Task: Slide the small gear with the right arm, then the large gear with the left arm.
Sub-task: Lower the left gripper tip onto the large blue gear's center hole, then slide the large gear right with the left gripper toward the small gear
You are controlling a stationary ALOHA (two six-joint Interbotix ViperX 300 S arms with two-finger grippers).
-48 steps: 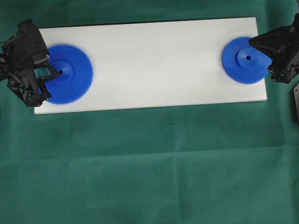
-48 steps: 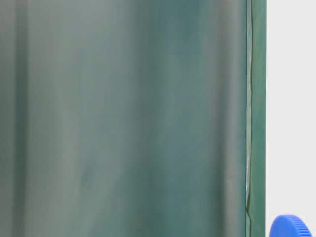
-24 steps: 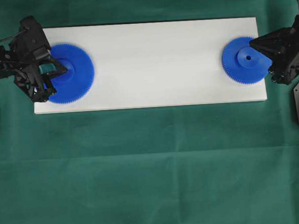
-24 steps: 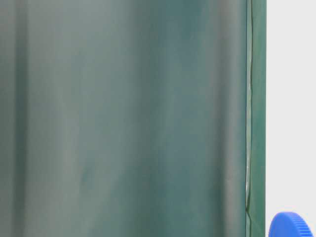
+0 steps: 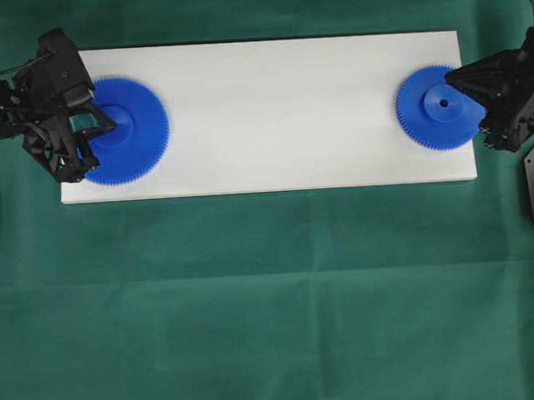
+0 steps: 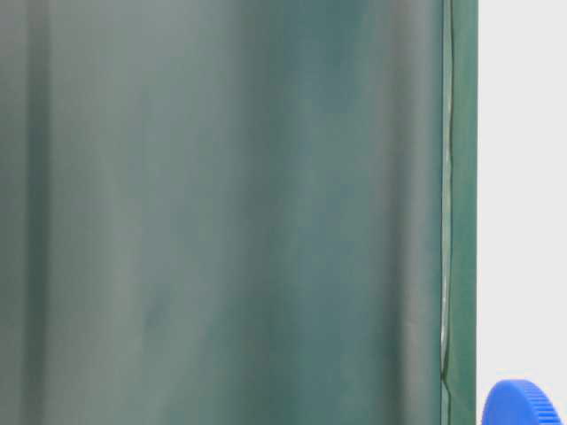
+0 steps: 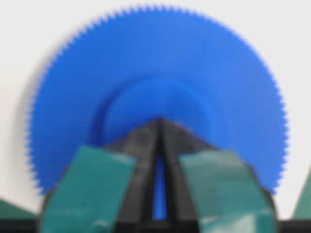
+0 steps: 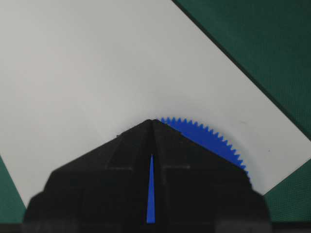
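The large gear (image 5: 131, 131) lies flat at the left end of the white board (image 5: 271, 118). My left gripper (image 5: 113, 130) is shut, and its pointed tip rests against the gear's raised hub. The left wrist view shows the large gear (image 7: 155, 77) with the left gripper (image 7: 159, 121) at its hub and teal tape on the fingers (image 7: 214, 184). The small gear (image 5: 429, 113) lies at the board's right end. My right gripper (image 5: 450, 75) is shut, its tip over the gear's far right part. In the right wrist view the right gripper (image 8: 152, 122) hides most of the small gear (image 8: 209, 138).
Green cloth (image 5: 273, 299) covers the table around the board. The board's long middle stretch lies between the two gears. A blue toothed rim (image 6: 521, 405) shows at the table-level view's edge, beside the white board (image 6: 523, 177).
The left gripper and the large gear have shifted slightly right along the board. The right gripper and the small gear stay about where they were.
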